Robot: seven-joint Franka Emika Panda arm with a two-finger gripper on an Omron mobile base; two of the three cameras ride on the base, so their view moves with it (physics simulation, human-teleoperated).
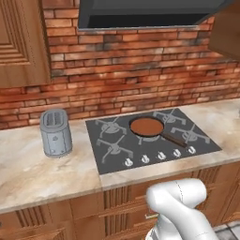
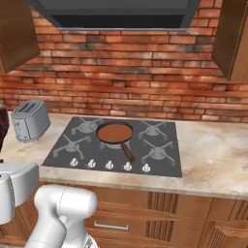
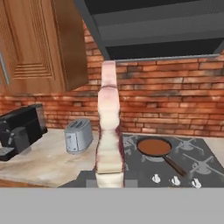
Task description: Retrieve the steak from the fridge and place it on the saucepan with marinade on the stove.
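The steak (image 3: 108, 131) stands edge-on in the hand view, a long pale pink and red strip rising from the bottom centre. My gripper (image 3: 109, 183) is shut on its lower end, and the meat hides most of the fingers. Beyond it lies the stove (image 3: 205, 154), with the black saucepan (image 3: 154, 147) on the centre burner. The marinade (image 1: 146, 126) fills the pan as a flat reddish-brown disc. The pan's brown handle (image 2: 128, 153) points toward the knobs. In the base views the saucepan (image 2: 115, 132) sits mid-stove (image 1: 112, 154). The fridge is out of view.
A grey toaster (image 1: 55, 132) stands on the counter left of the stove. A black coffee machine (image 3: 19, 131) sits further left. The dark range hood (image 1: 140, 14) hangs above the burners, with wooden cabinets (image 3: 39, 43) beside it. My white arm (image 1: 180, 206) is low before the counter.
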